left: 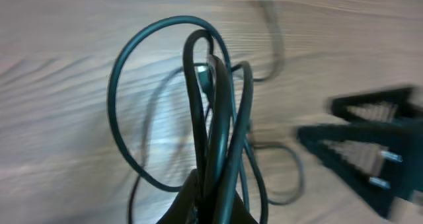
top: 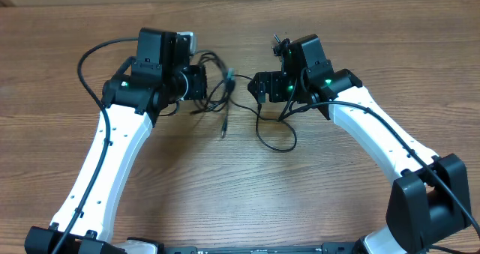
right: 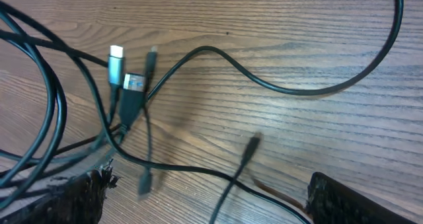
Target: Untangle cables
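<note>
In the overhead view, the cables (top: pixel 225 97) are seen as a loose tangle hanging from the left gripper above the bench (top: pixel 240 209), toward its far edge and about midway between its left and right edges. The left fingers (top: pixel 195 82) are pressed together on one side of the tangle, and several strands are gathered there. The right fingers (top: pixel 259 85) are held spread just beside the other side. One slack loop (top: pixel 274 143) is trailed toward the near edge.

In the left wrist view, a bunch of loops is seen pinched at the bottom of the picture and lifted off the wood. The strands are bent in soft curves, so the cords are judged light and limp, with little spring.

In the right wrist view, both fingers are seen wide apart with nothing between them. Two plugs (right: pixel 125 75) are seen side by side near the left of the picture, with thin strands crossed under them. The smooth jacket is judged likely to slip through a loose pinch. A hold just behind a plug, where the cord is stiffened, is judged the surest, so that one strand can be drawn out singly.
</note>
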### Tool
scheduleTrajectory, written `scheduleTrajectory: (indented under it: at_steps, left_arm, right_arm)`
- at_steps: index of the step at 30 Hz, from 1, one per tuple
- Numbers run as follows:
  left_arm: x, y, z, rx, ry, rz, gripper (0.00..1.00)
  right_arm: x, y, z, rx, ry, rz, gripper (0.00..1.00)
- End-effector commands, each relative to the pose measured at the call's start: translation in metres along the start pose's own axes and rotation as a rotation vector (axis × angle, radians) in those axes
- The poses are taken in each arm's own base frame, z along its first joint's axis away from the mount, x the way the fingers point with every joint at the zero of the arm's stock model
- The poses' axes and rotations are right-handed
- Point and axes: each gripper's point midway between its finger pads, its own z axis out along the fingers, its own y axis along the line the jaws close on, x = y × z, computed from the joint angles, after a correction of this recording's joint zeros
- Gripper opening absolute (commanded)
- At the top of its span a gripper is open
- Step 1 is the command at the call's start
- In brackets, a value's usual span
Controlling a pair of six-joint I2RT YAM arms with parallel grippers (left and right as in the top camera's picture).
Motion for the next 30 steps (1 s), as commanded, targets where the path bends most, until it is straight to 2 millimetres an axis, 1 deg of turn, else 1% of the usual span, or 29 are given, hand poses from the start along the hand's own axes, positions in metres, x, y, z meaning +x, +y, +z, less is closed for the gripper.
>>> scheduleTrajectory:
  at_steps: [1, 5, 7, 9, 14, 21, 24, 27, 30]
  left_arm:
    - [0.000, -0.045, -0.007, 0.252, 0.006, 0.132, 0.04]
    - [-0.001, -0.069, -0.016, 0.398, -0.010, 0.211, 0.04]
    - [0.000, -0.073, -0.018, 0.422, -0.007, 0.224, 0.04]
    - [0.001, -0.074, -0.018, 0.427, -0.003, 0.223, 0.04]
    - [0.000, -0.073, -0.020, 0.419, -0.012, 0.225, 0.04]
    - [-0.006, -0.064, -0.024, 0.408, -0.030, 0.209, 0.04]
    - [-0.009, -0.060, -0.029, 0.406, -0.044, 0.201, 0.04]
    - [-0.014, -0.056, -0.038, 0.409, -0.073, 0.197, 0.04]
    - [-0.018, -0.054, -0.047, 0.408, -0.098, 0.197, 0.04]
  right_arm:
    - [-0.018, 0.010, -0.014, -0.020, -0.060, -0.025, 0.96]
    - [-0.025, 0.013, -0.015, -0.031, -0.091, -0.034, 0.99]
    - [-0.030, 0.015, -0.015, -0.037, -0.109, -0.040, 1.00]
    - [-0.031, 0.015, -0.016, -0.039, -0.117, -0.042, 1.00]
    - [-0.030, 0.005, -0.016, 0.006, -0.112, -0.028, 1.00]
    - [-0.026, -0.007, -0.017, 0.032, -0.088, -0.003, 0.99]
    - [-0.023, -0.021, -0.019, 0.080, -0.078, 0.015, 0.99]
    - [-0.021, -0.036, -0.022, 0.134, -0.069, 0.036, 1.00]
    - [-0.019, -0.044, -0.023, 0.147, -0.058, 0.053, 1.00]
